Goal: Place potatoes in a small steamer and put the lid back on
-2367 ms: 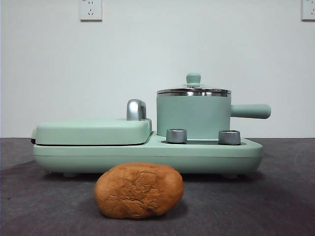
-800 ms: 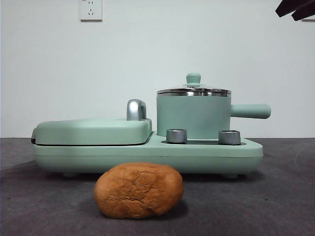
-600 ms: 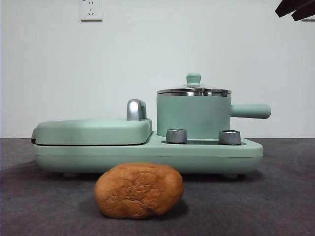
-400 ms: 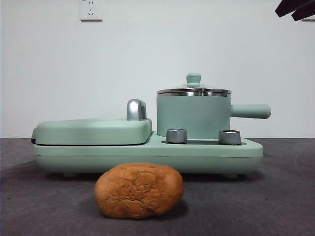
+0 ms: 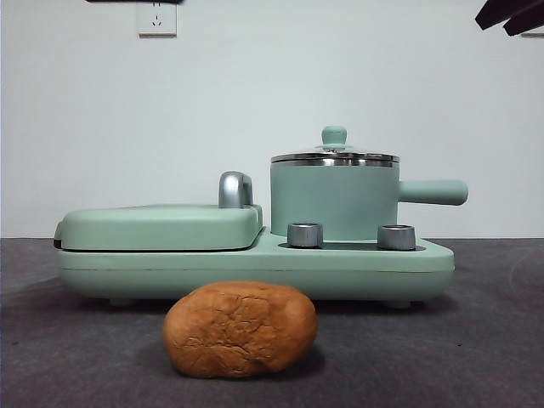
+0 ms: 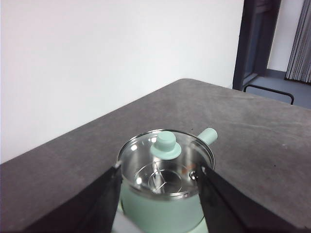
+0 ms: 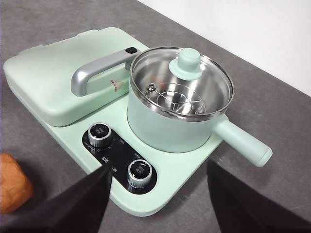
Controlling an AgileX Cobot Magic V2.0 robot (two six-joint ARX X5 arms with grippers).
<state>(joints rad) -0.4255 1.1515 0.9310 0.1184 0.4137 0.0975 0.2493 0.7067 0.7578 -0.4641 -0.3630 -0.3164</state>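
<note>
The potato, orange-brown with cracked skin, lies on the grey table in front of the appliance; its edge shows in the right wrist view as well. The small steamer, a mint-green pot with a side handle, stands on the appliance's right half. The glass lid with its green knob sits on the pot. My left gripper hovers open high to the left of the lid, knob between the jaws' line. My right gripper hangs open high to the right of the steamer and lid. Neither holds anything.
The mint-green appliance base carries a shut flat grill cover with a steel handle and two steel dials. A black arm tip shows at the top right corner, a thin dark sliver at the top left edge.
A black arm tip came in at the top right corner about a second ago and stays there. A thin dark sliver has just appeared at the top left edge. Potato, pot and lid have not moved.
</note>
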